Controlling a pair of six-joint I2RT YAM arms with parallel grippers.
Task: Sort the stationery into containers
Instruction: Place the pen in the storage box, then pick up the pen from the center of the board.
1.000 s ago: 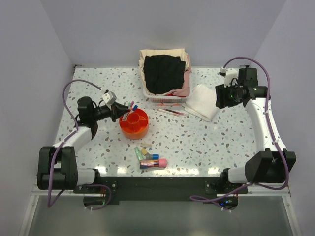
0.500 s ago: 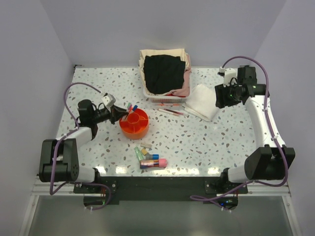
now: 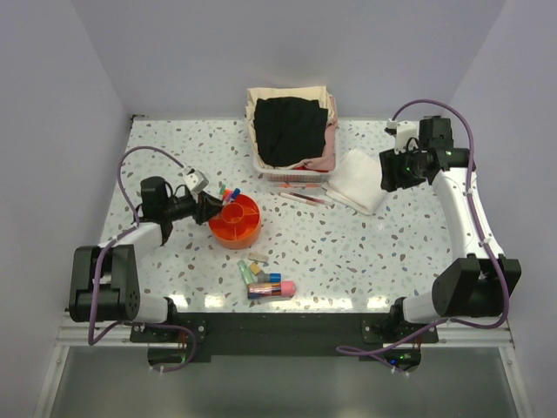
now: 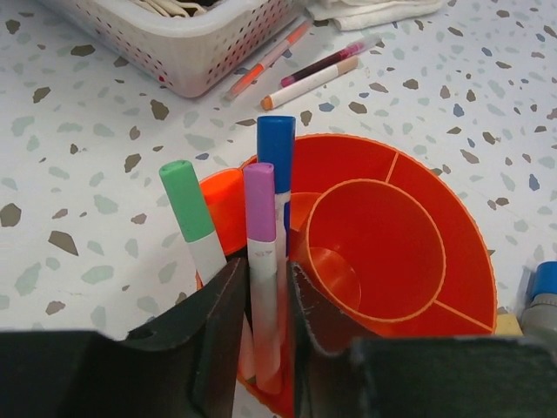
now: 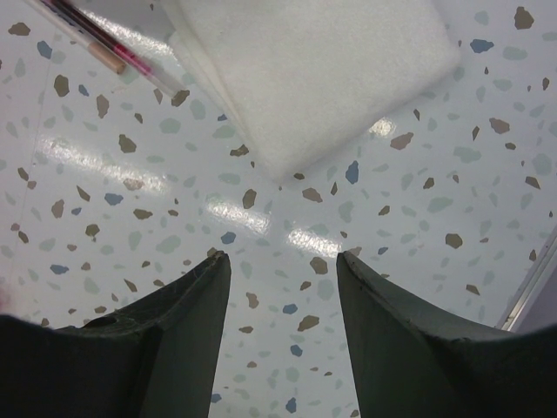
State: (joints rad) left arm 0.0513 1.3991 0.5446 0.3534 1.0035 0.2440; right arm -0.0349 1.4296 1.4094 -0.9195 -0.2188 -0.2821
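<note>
The round orange tray (image 3: 236,220) with a central cup sits left of the table's middle. My left gripper (image 3: 211,207) is at its left rim. In the left wrist view three white pens stand in one compartment of the tray (image 4: 435,200), capped green (image 4: 186,198), purple (image 4: 258,200) and blue (image 4: 276,152). The purple-capped pen stands between the jaws of my left gripper (image 4: 265,266), which are slightly open with a thin gap on each side. More stationery (image 3: 264,279) lies in a pile near the front edge. My right gripper (image 3: 389,171) hangs open and empty over bare table (image 5: 283,257).
A white basket (image 3: 302,176) of dark and pink clothes stands at the back. A folded white cloth (image 3: 359,179) lies to its right, beside the right gripper. Loose pens (image 3: 305,198) lie between basket and tray. A small pale piece (image 3: 258,257) lies below the tray.
My left gripper has come down at the tray's left rim, setting the purple-capped pen into the compartment, and its jaws have eased apart. The right arm has not moved.
</note>
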